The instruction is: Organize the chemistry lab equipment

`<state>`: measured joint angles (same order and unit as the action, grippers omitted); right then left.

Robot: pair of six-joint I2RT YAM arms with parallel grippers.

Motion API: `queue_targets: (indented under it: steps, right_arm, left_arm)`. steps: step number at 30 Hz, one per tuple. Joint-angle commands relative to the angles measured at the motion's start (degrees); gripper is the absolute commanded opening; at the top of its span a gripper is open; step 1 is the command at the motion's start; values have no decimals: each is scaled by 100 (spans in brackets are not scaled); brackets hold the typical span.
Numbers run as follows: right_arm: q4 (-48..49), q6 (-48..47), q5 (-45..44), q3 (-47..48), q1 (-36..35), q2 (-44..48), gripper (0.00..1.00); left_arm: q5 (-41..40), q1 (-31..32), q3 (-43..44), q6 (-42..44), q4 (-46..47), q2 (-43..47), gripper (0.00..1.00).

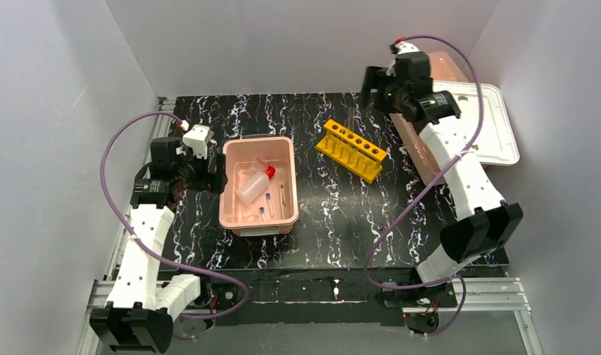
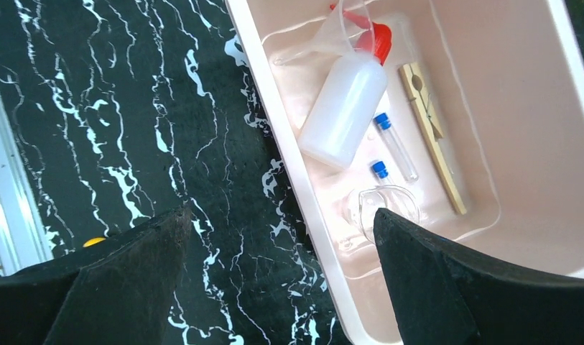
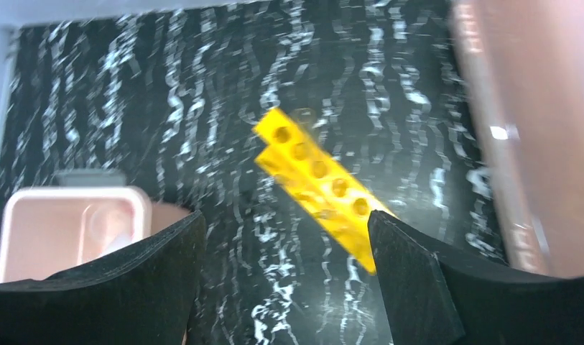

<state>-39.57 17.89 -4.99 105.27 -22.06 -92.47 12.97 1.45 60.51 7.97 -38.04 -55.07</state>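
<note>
A translucent white bottle with a red cap (image 1: 253,185) (image 2: 344,108) lies in the pink tub (image 1: 288,174) (image 2: 274,129). Beside it are a clear funnel (image 2: 332,32), two clear blue-capped tubes (image 2: 396,147), a small clear beaker (image 2: 389,205) and a wooden clamp (image 2: 432,136). The yellow six-hole rack (image 1: 350,150) (image 3: 317,176) stands with one clear tube in it on the table, right of the tub. My left gripper (image 1: 211,177) (image 2: 281,215) is open and empty, straddling the tub's left rim. My right gripper (image 1: 372,87) (image 3: 285,215) is open and empty, raised above the far side behind the rack.
A second pink tub (image 1: 419,151) (image 3: 533,144) and a white rectangular lid (image 1: 497,126) lie at the far right, under my right arm. The black marbled table (image 1: 334,222) is walled by grey panels on three sides.
</note>
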Motion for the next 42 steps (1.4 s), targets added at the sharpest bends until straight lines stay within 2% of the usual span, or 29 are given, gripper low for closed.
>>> queue_targets:
  steps: [1, 5, 7, 9, 12, 16, 21, 26, 32, 38, 42]
  right_arm:
    - [287, 347, -636, -517, 485, 707, 89]
    - [241, 861, -875, -1241, 869, 1448, 93]
    - [322, 1027, -846, -1795, 1031, 2007, 98]
    - [414, 1147, -876, -2387, 1093, 2581, 98]
    - [257, 1399, -934, -2758, 1164, 3261, 98]
    - [67, 1539, -450, -2976, 1389, 3745, 98]
    - [-290, 1201, -929, -2718, 1459, 3566, 98]
    - [0, 845, -1520, -2663, 1459, 3158, 89]
    - [149, 614, -1568, -2495, 1459, 2952, 85]
    - [266, 369, -1814, -2354, 1459, 2779, 83]
    - [320, 347, -1718, -2279, 1459, 2606, 83]
  left_arm:
    - [209, -22, -208, 129, 362, -116, 98]
    - [462, -22, -160, 175, 436, -238, 98]
    - [552, -19, -139, 192, 475, -265, 98]
    - [592, -17, -140, 201, 524, -267, 98]
    - [659, -18, -147, 203, 564, -259, 98]
    - [746, -21, -251, 190, 688, -221, 98]
    - [651, -22, -213, 132, 686, -272, 98]
    - [549, -20, -381, 23, 880, -269, 98]
    - [838, -18, -537, -204, 848, -576, 98]
    - [981, -17, -717, -68, 754, -864, 95]
    - [1190, -14, -743, 293, 702, -1095, 88]
